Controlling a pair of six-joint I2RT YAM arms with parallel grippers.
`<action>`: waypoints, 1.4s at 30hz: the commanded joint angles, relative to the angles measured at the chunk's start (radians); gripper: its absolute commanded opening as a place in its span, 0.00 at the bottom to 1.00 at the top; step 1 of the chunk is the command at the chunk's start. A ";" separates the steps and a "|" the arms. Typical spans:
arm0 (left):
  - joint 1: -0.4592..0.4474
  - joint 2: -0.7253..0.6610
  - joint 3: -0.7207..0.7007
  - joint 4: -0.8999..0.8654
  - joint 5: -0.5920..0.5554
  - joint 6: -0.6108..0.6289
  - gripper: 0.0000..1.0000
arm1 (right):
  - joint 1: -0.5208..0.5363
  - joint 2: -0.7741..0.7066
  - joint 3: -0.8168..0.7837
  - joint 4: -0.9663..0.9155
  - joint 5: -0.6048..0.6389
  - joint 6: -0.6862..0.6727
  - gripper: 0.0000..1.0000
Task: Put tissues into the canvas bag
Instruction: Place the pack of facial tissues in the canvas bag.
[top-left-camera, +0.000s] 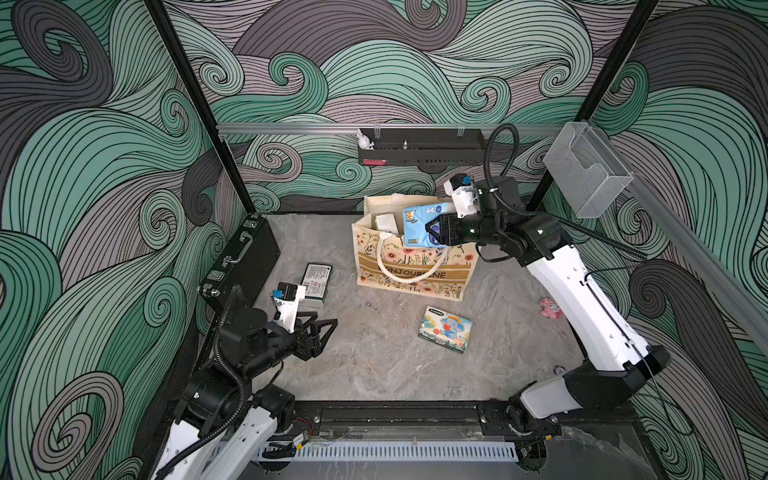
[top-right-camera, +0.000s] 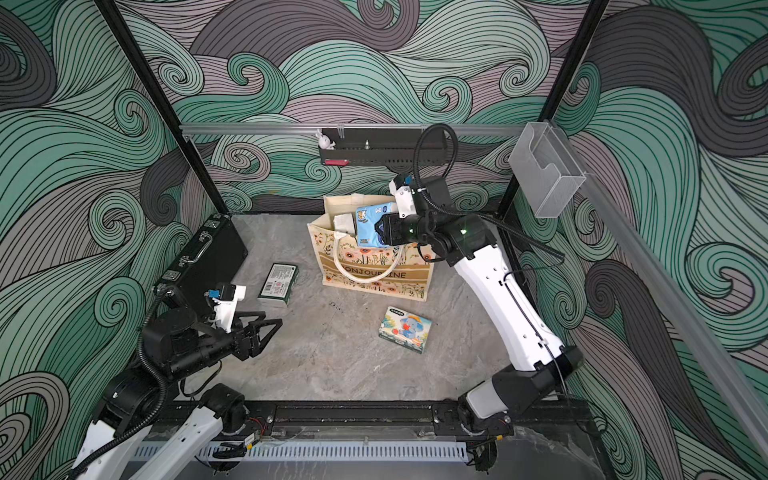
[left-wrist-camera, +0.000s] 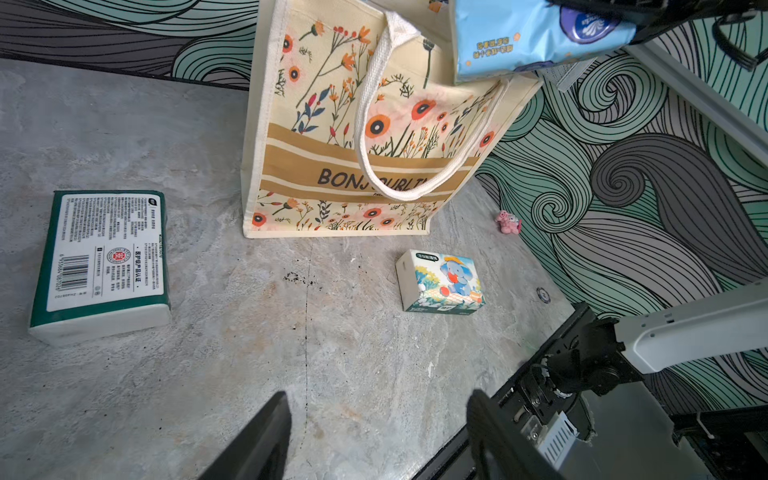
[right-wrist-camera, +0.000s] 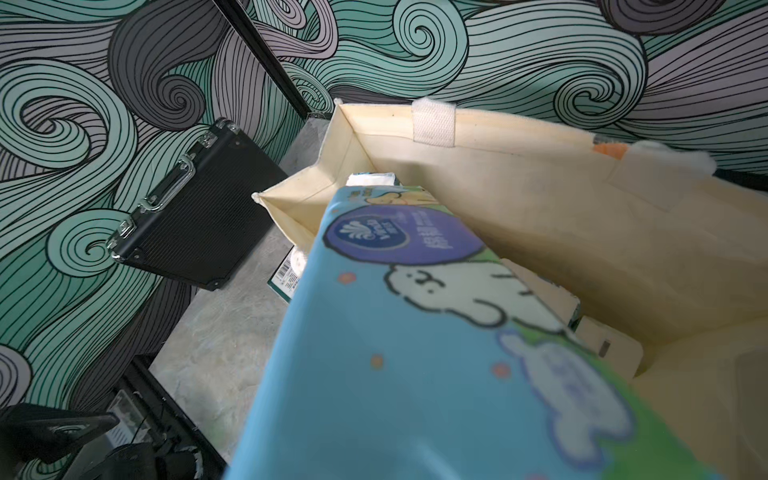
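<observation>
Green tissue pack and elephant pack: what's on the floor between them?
Just bare grey floor with dark specks between the green pack and elephant pack; the left wrist view shows it.

We are seeing open surface (top-left-camera: 374, 374) at lower centre; briefcase (top-left-camera: 253, 253) blocking the left, canvas bag (top-left-camera: 374, 272) blocking upper centre.

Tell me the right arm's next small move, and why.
Probably ease the blue pack down into the bag before letting go. The right fingers grip it at the open mouth, tilted, its lower end seemingly over the near rim; other packs already lie inside. Released now, it might catch the rim.
</observation>
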 joint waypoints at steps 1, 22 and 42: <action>0.003 -0.012 0.008 0.000 -0.002 0.019 0.69 | -0.004 0.015 0.075 -0.034 0.076 -0.037 0.51; 0.002 -0.008 -0.017 0.005 -0.087 -0.002 0.69 | 0.003 0.314 0.342 -0.196 0.183 -0.107 0.51; 0.000 -0.020 -0.020 0.010 -0.074 0.000 0.69 | 0.030 0.550 0.541 -0.217 -0.011 0.041 0.71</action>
